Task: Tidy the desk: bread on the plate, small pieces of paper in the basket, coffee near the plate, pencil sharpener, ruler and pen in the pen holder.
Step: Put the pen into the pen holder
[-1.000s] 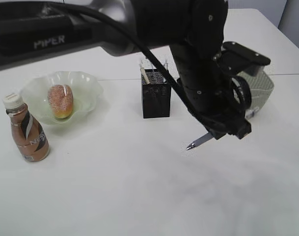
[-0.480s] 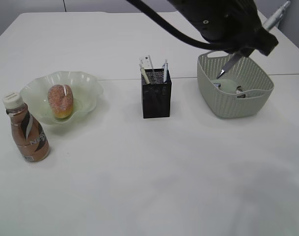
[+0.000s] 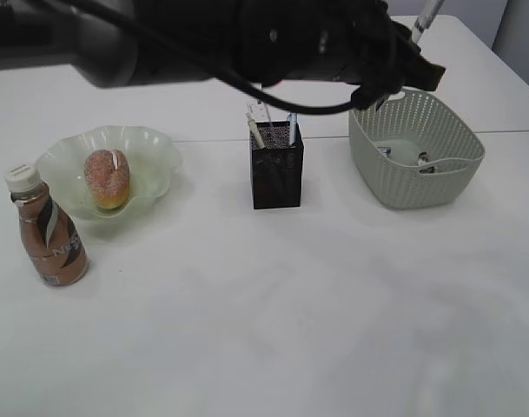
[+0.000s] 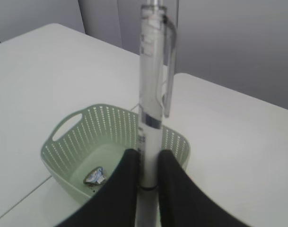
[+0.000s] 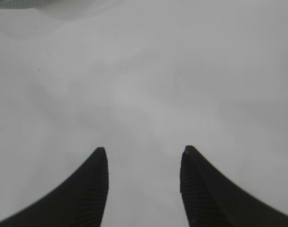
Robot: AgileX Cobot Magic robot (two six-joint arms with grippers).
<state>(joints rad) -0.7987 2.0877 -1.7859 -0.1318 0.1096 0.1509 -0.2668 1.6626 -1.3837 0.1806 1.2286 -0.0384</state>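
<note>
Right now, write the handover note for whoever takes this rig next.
Left end effector: shut on the clear plastic pen, held upright above the pale green perforated basket.
Right end effector: open, empty, over bare white table.
Done: orange bread roll on the translucent scalloped plate; brown coffee bottle beside it; scraps in the basket; black mesh pen holder already holds several items.
Left: drop the pen into the pen holder.
</note>
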